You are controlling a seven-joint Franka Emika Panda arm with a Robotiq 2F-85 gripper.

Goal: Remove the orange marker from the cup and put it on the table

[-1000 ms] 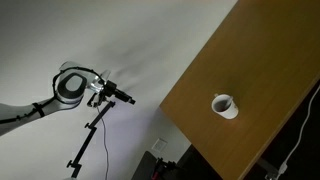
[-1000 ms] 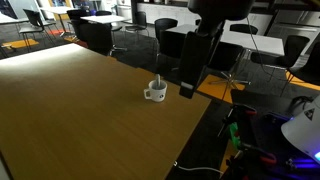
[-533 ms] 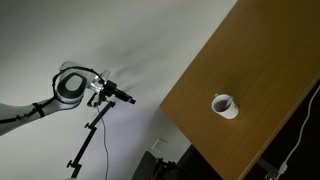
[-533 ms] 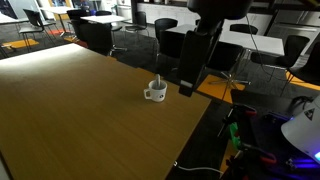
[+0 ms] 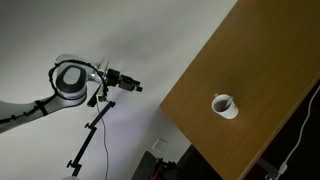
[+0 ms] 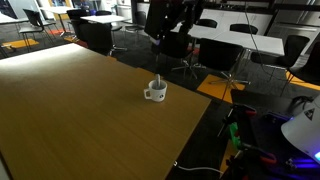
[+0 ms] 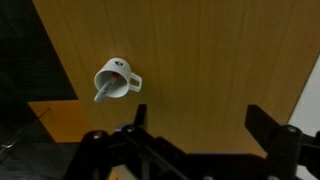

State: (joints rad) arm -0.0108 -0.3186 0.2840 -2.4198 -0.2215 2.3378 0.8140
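In the wrist view the gripper (image 7: 197,118) enters from the bottom edge with its two dark fingers (image 7: 268,128) spread wide and nothing between them; only bare wood shows in the gap. Up and to the left of it, well apart, the white cup (image 7: 115,79) stands upright on the table (image 7: 220,50), its handle turned toward the right of the frame. The marker (image 7: 103,92) sits inside the cup, leaning out over the rim toward the lower left; it reads as pale grey here, so its colour cannot be told.

In an exterior view the gripper (image 5: 128,84) hangs at left centre, far off the tabletop (image 5: 250,60), and the cup (image 5: 224,105) stands near the table's lower edge. In an exterior view the cup (image 6: 154,92) stands near the table's right-hand edge with the marker (image 6: 158,81) poking up from it, while the dark arm (image 6: 168,18) hangs at the top of the frame. Office chairs (image 6: 292,50) stand behind.
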